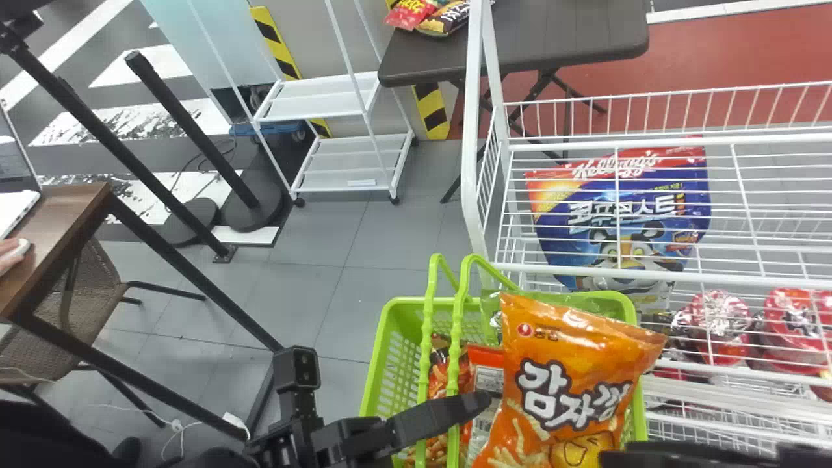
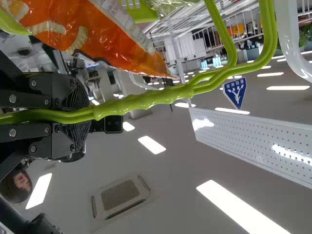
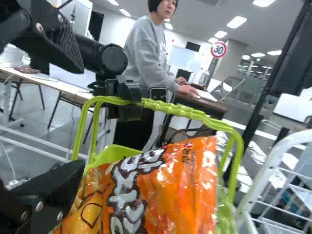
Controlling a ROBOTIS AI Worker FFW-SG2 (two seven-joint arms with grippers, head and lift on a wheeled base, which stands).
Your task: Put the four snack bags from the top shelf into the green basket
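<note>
The green basket [image 1: 383,364] stands at the shelf's left end. My left gripper [image 1: 478,402] is at its raised handles; in the left wrist view the gripper [image 2: 80,116] is shut on the basket handles [image 2: 146,100]. A large orange snack bag [image 1: 572,364] leans upright inside, rising above the rim. Beside it are a red-orange bag [image 1: 447,364] and a bag with a white label [image 1: 487,378]; a green bag [image 1: 492,311] shows behind. My right gripper [image 1: 689,456] is at the bottom edge; in the right wrist view the gripper [image 3: 80,117] stands open, the orange bag [image 3: 161,190] beyond its fingers.
The white wire shelf [image 1: 650,279] runs to the right, with a blue cereal bag [image 1: 624,221] and red packages [image 1: 718,325] on it. Behind stands a dark table [image 1: 552,39] with snack bags. A wooden desk [image 1: 58,227] and black posts are at the left.
</note>
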